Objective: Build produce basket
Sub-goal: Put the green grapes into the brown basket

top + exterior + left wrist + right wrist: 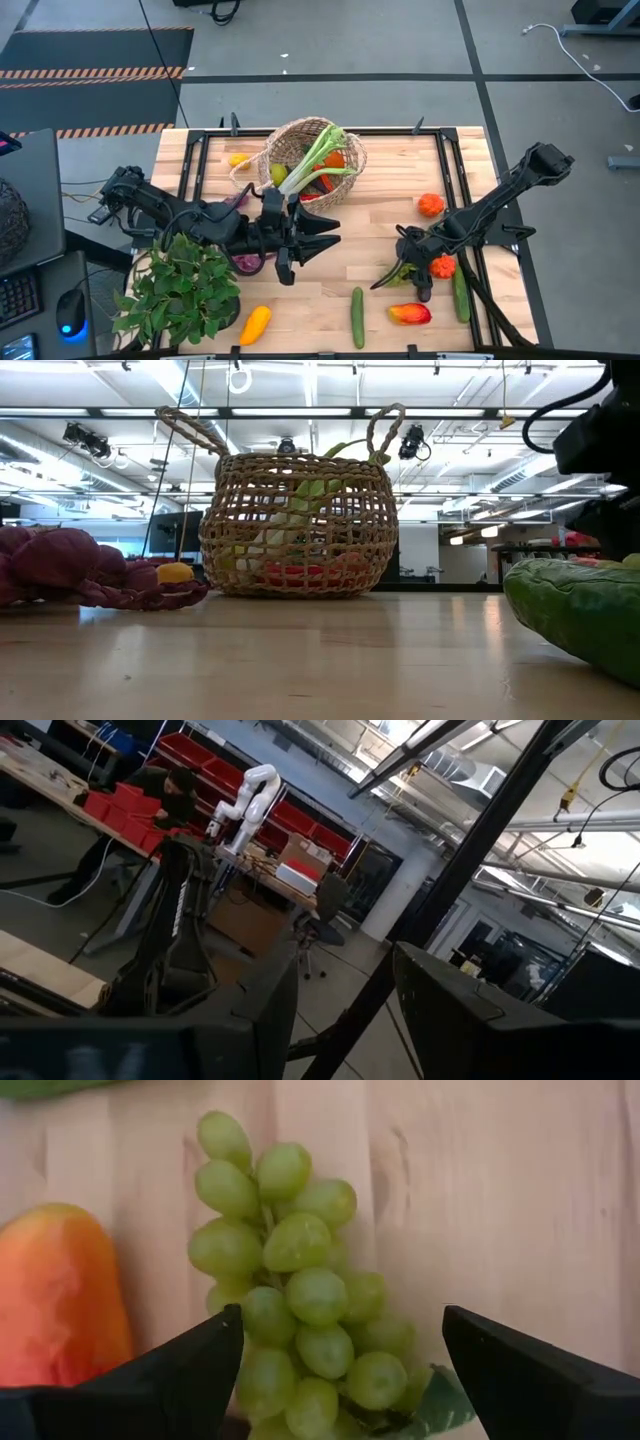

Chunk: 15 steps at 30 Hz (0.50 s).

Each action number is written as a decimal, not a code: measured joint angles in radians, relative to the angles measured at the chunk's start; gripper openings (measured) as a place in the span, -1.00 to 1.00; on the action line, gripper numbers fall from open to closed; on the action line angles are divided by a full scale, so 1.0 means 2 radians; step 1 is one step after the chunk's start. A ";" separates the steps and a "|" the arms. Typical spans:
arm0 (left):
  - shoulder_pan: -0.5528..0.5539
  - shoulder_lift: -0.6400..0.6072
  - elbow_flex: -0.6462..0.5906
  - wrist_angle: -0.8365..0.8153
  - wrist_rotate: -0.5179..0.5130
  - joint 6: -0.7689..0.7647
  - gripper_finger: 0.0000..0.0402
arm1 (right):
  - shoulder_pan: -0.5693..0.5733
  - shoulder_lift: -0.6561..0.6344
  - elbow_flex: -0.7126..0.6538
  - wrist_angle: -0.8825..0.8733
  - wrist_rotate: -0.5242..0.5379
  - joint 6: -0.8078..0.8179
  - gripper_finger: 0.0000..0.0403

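Right gripper [340,1370] open over grapes [295,1290]; orange-red fruit, maybe pepper [55,1295], beside

looking out past two dark fingers [440,1010] of the left gripper [345,1020], set apart with a gap between, none of it closed on anything. beyond, a workshop room: red bins [130,800] along a bench, a person [165,795] in dark clothes bent over them, a small white robot arm [245,805] standing just beside (upright, elbow bent). a cardboard box [300,865] on a desk, a dark office chair [325,905] near it. dark slanted beams [480,850] crossing overhead.
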 joint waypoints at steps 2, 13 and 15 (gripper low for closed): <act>0.000 0.000 0.000 0.000 0.000 -0.002 -0.14 | 0.000 0.000 -0.004 0.001 0.010 0.009 0.72; 0.001 0.000 0.000 0.001 0.000 -0.003 -0.14 | 0.006 0.000 -0.010 0.026 0.026 0.018 0.71; 0.001 0.000 0.000 0.003 0.000 0.001 -0.14 | 0.014 0.000 -0.010 0.040 0.027 0.019 0.71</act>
